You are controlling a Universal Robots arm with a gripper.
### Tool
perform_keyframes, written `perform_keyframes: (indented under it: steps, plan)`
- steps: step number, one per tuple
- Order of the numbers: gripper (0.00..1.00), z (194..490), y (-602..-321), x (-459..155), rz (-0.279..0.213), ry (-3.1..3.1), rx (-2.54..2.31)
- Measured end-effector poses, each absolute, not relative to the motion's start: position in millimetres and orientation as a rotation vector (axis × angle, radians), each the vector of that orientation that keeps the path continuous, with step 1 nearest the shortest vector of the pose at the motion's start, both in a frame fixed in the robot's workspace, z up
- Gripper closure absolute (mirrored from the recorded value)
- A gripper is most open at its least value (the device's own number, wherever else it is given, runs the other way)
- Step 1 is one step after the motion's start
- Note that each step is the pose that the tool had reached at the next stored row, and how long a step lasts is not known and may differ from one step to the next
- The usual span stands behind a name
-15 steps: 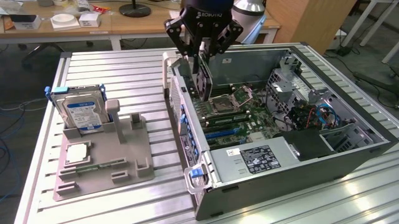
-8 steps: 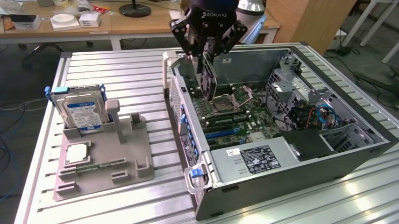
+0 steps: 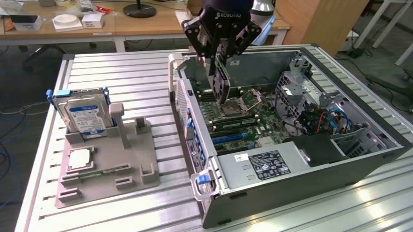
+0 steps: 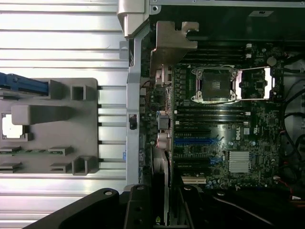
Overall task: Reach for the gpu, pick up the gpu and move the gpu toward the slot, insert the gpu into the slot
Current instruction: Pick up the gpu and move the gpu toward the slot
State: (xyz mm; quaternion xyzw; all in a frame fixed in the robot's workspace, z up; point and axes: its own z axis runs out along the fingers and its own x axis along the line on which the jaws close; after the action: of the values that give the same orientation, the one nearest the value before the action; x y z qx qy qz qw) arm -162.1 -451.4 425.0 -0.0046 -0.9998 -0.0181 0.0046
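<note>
Jaws pinch the gpu [image 3: 224, 84], a thin dark card hanging upright over the green motherboard [image 3: 261, 121].

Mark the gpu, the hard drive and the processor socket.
gpu [image 3: 223, 87]: exterior view, middle of the dark card's face.
hard drive [image 3: 86, 117]: exterior view, on its blue label.
processor socket [image 4: 214, 85]: wrist view, dark centre inside its metal frame.

High and oblique over the ribbed aluminium table [image 3: 129, 67], the exterior view takes in the whole open dark-grey computer case [image 3: 310, 188] and grey plastic parts holder [image 3: 135, 159]; the wrist view looks straight down, nearer, on both, above the green motherboard [image 4: 257, 133].
</note>
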Motion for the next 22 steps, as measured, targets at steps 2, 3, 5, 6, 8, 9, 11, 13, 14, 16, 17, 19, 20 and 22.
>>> perform_keyframes:
  steps: [2,3,5,6,8,9,11,13,14,16,17,19,20,22]
  plan:
    - [0.74,425.0,-451.4,-159.6,-0.057,-3.132,-0.014]
    - [0.74,425.0,-451.4,-158.4,-0.057,-3.132,-0.014]
    - [0.74,425.0,-451.4,-156.0,-0.057,-3.132,-0.014]
    - [0.74,425.0,-451.4,-154.7,-0.057,-3.132,-0.014]
    - [0.74,425.0,-451.3,-152.3,-0.057,-3.132,-0.015]
    - [0.74,425.0,-451.4,-150.9,-0.057,-3.132,-0.014]
    - [0.74,425.0,-451.4,-148.1,-0.057,-3.132,-0.014]
    - [0.74,425.0,-451.4,-145.1,-0.057,-3.132,-0.014]
    - [0.74,425.0,-451.4,-143.7,-0.057,-3.132,-0.014]
    - [0.74,425.0,-451.4,-141.0,-0.057,-3.132,-0.014]
    - [0.74,425.0,-451.4,-139.7,-0.057,-3.132,-0.014]
    - [0.74,425.0,-451.3,-137.1,-0.056,-3.132,-0.015]
    - [0.74,425.1,-451.3,-135.8,-0.056,-3.132,-0.014]
    - [0.74,425.0,-451.3,-132.9,-0.057,-3.132,-0.014]
